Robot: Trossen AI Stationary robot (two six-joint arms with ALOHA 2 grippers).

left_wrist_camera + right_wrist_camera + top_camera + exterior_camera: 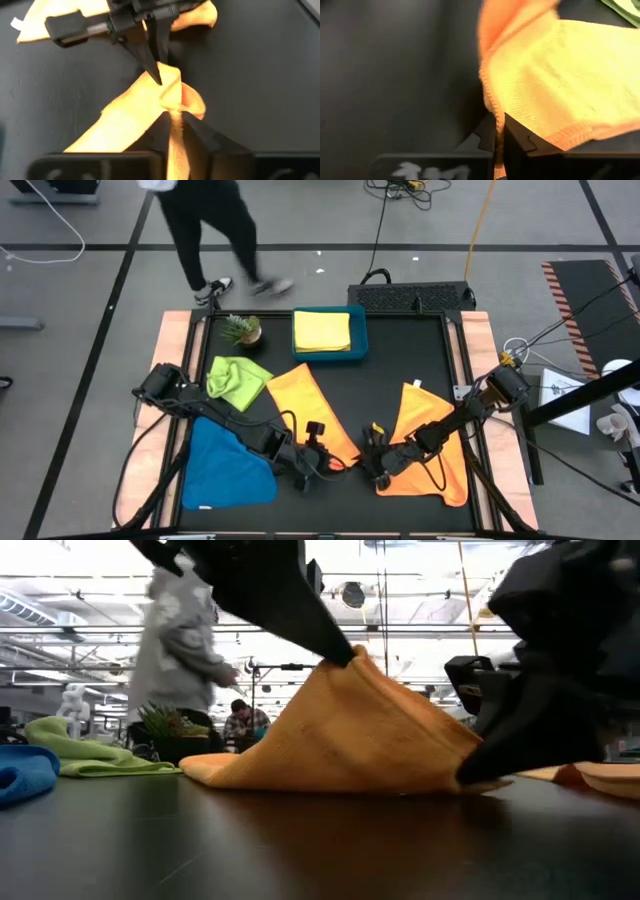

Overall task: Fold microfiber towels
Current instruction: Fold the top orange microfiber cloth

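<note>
An orange towel [312,408] lies slantwise at the table's middle, its near end raised into a tent [340,730]. My left gripper [177,139], coming from the left, is shut on the tent's peak. My right gripper [499,131], coming from the right, is shut on the same towel lower down [470,772]. A second orange towel [432,448] lies flat under the right arm. A blue towel [225,468] and a lime green one [237,378] lie crumpled at the left. A yellow towel [322,330] rests in the teal tray [360,340]. My left gripper pinches a bunched fold at the towel's near end [175,117] between its two fingers, slanting down from the table's left. That fold is lifted into a peak [350,658]; the cloth slopes down from it and its far part rests on the table. My right gripper pinches the towel's hemmed edge [490,107] between its two fingers, slanting down from the table's right. Its fingertips [159,79] meet the cloth just beyond my left gripper's hold. This part sits low, close to the table [462,778].
A small potted plant [242,330] stands at the back left beside the tray. A person [205,230] walks on the floor beyond the table's far edge. Bare black tabletop [410,360] lies between the tray and the right-hand orange towel.
</note>
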